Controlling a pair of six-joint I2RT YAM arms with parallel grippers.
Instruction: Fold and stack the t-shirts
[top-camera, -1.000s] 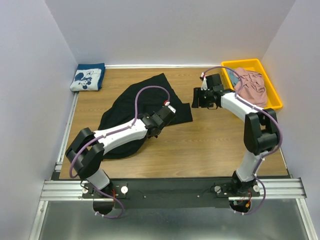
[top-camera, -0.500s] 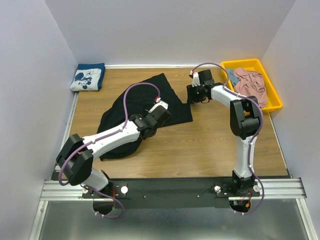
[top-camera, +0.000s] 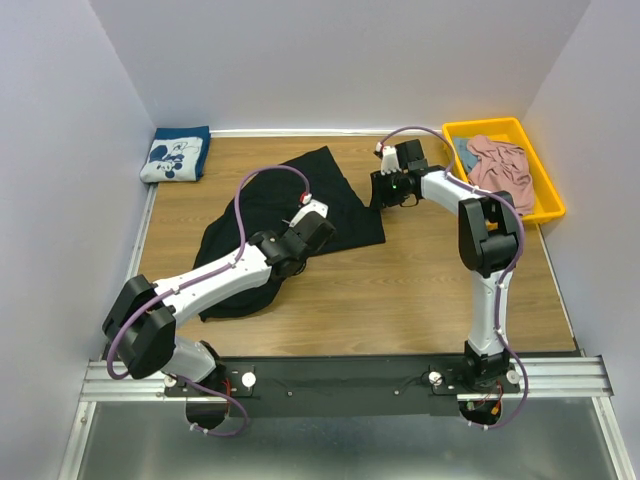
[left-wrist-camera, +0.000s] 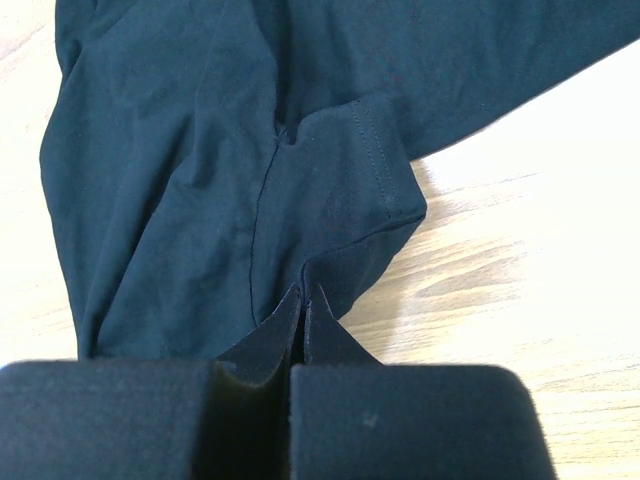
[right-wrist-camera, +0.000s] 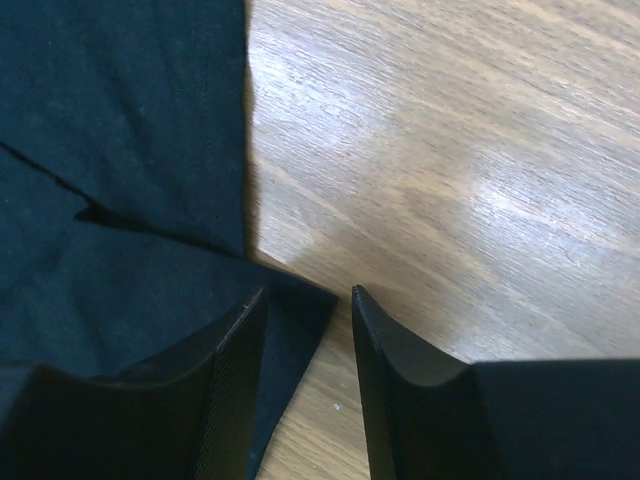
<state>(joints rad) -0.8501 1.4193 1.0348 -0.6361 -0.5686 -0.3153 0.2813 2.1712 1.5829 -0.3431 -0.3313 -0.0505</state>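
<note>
As left hand (left-wrist-camera: 300, 305) pinches, black t-shirt (left-wrist-camera: 190, 150) spreads beyond.

Black shirt (top-camera: 335, 175) lies rumpled centrally; navy shirt (top-camera: 175, 155) folded; pink shirt (top-camera: 500, 165) crumpled.

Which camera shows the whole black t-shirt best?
The top external view: the large black cloth t-shirt lies there nearly whole. The left wrist view shows only a part, the right wrist view only a corner.
</note>
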